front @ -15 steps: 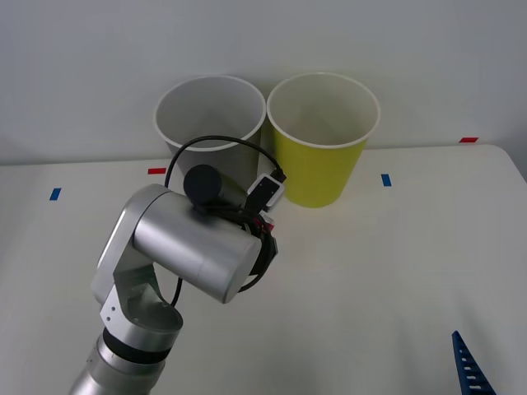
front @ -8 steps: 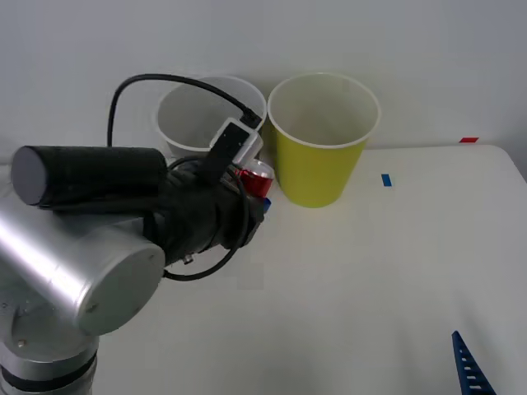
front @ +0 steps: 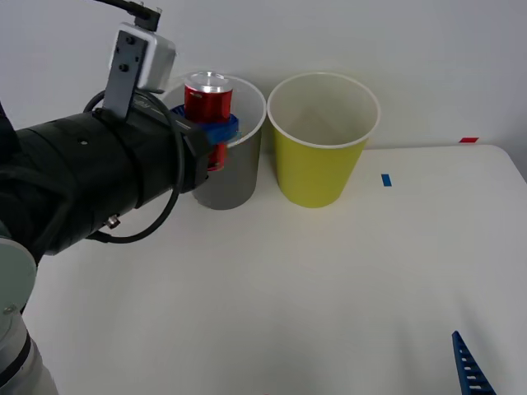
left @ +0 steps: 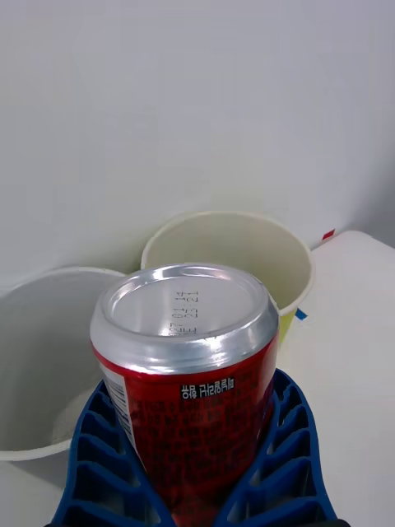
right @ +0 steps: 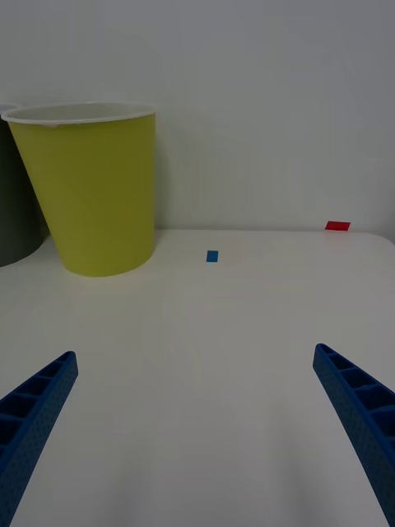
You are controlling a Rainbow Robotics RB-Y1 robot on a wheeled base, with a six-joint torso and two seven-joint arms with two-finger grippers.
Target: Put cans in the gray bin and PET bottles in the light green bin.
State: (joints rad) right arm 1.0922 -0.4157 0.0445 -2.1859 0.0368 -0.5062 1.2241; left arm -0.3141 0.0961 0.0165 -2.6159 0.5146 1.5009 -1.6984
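Note:
A shiny red can [front: 208, 103] [left: 188, 362] with a silver top stands upright in my left gripper [front: 216, 136] [left: 193, 494], whose blue fingers are shut on it. The can is raised above rim height at the front edge of the gray bin [front: 239, 177] [left: 41, 412]. Right beside that bin stands the light green bin [front: 319, 160] [right: 95, 198] [left: 239, 255], with a white inside. My right gripper [right: 197, 428] hovers open low over the table at the near right, one fingertip [front: 468, 366] showing in the front view. No PET bottles are in view.
Both bins stand at the back of the white table [front: 329, 280] against a white wall. Small blue [front: 385, 179] and red [front: 468, 140] tape marks lie near the table's far edge. My left arm's black forearm [front: 90, 181] reaches in from the left.
My left arm has lifted the can up from the table in front of the gray bin to above the height of its rim. The right gripper has stayed still.

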